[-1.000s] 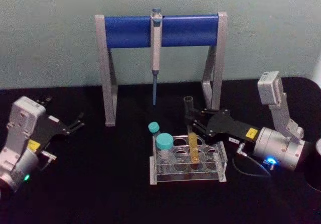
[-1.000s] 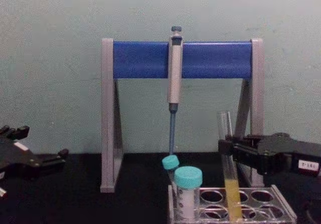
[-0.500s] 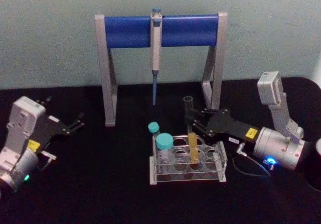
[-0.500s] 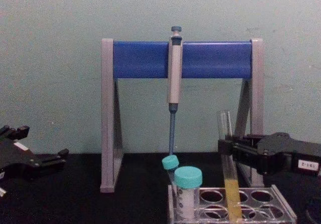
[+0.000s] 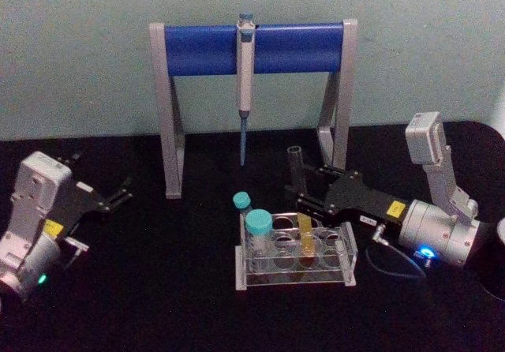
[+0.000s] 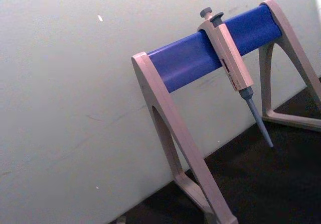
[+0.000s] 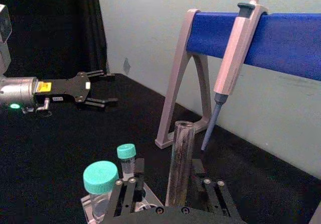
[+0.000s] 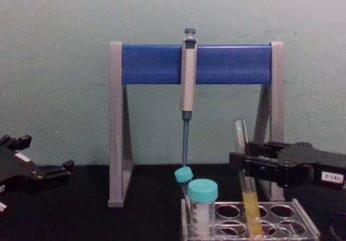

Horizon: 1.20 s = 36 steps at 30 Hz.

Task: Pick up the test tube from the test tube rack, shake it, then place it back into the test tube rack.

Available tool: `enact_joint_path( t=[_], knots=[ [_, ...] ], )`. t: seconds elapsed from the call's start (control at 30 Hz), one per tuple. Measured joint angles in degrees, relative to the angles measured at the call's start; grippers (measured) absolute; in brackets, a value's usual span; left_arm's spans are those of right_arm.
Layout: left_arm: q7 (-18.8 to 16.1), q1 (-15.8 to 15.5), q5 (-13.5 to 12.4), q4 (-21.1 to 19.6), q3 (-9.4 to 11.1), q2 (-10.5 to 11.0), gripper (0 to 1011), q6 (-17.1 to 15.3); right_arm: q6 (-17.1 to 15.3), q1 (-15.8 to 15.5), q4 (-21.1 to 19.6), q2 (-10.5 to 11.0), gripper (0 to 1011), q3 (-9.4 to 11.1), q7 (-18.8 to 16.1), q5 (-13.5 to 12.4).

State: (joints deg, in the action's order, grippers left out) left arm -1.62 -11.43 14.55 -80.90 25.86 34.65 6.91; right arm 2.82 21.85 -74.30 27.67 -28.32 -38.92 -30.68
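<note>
The step in hand is the put-back, at the point of the release. The right gripper (image 5: 298, 186) reaches in from 3 o'clock of the tube (image 8: 250, 203) and straddles its upper half, one finger on each side. In the head view the fingers stand wider apart than the glass, so I judge the gripper opening and no longer clamped. The left gripper (image 5: 120, 192) is parked at 9 o'clock of the rack (image 5: 293, 277), well apart from it, with its fingers spread.

The tube stands in a far-row hole of the rack, towards the rack's 3 o'clock side. The capped tubes (image 5: 258, 224) are at its 9 o'clock. The rack itself lies at 6 o'clock of the stand (image 5: 252, 48).

The tube's long axis is near vertical, with the open mouth up and the yellow end down in the hole. In the chest view it leans a little, the mouth tipped from 12 towards 11 o'clock.

The next move calls for opening the fingers clear of the glass above the liquid. After that comes a retreat of the empty gripper, leaving the tube in the hole without dragging the rack. As the tube has no cap, the shake probably needed to be gentle and keep the mouth up.
</note>
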Motion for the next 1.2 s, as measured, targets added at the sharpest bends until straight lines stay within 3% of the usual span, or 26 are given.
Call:
enact_joint_path(
  t=[0.5,0.97,1.2],
  knots=[
    [0.0,0.0,0.0,0.0,0.0,0.0,1001,0.0,0.0,0.0,0.0,0.0,1000,0.0,0.0,-0.02],
    [0.0,-0.01,0.0,0.0,0.0,0.0,1001,0.0,0.67,-0.66,-1.32,0.36,1000,0.48,0.4,0.01],
    [0.0,0.0,0.0,0.0,0.0,0.0,1001,0.0,4.38,-4.37,-7.25,1.09,1000,4.05,4.92,0.04]
  ],
)
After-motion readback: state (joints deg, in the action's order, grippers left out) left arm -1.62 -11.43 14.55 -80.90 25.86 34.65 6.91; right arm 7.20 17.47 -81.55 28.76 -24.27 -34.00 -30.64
